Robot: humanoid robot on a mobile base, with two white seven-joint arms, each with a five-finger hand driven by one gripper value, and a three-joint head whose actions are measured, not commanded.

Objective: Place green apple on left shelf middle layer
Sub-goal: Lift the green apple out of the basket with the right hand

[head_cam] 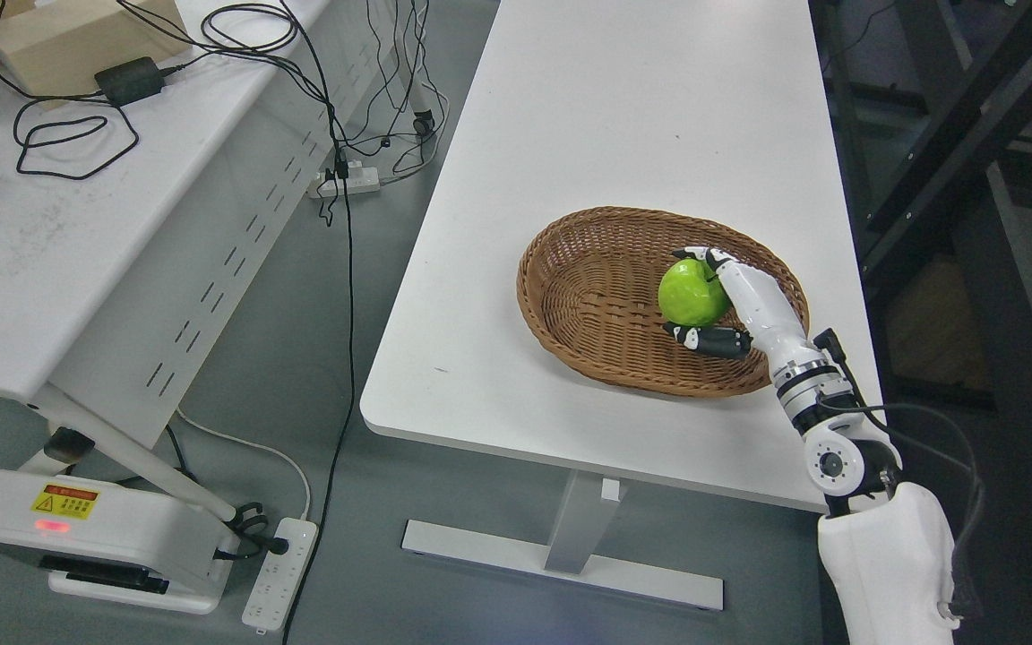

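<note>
The floor (391, 296) is smooth grey, seen from above, with two white tables standing on it. At the left, a white folding table (41, 251) carries a tan cardboard box (77, 40) at its far corner, a black rectangular power adapter (129, 81) just in front of the box, and loops of thin black cable (68, 143) lying on its matt, slightly scuffed top. A perforated white panel (247, 224) with rows of short slots hangs below this table's edge. A white boxy device on the floor bears a yellow warning label, and a white power strip (281, 573) lies on the floor just beside it. A second white power strip (348, 182) lies farther back between the tables, with black cables running to it. The centre table (570, 179) has a smooth white rectangular top with rounded corners and a white pedestal leg (579, 528). Near its front right corner sits an oval wicker basket (588, 296), brown and tightly woven, shallow with a raised rim. The green apple (693, 292) is round and glossy, positioned over the right half of the basket. The right hand (718, 300), white-shelled with black finger joints, is closed around the apple, fingers curled over its top and thumb under its lower edge. Whether the apple touches the basket floor cannot be determined. Dark metal framing (955, 116) occupies the far right.
</note>
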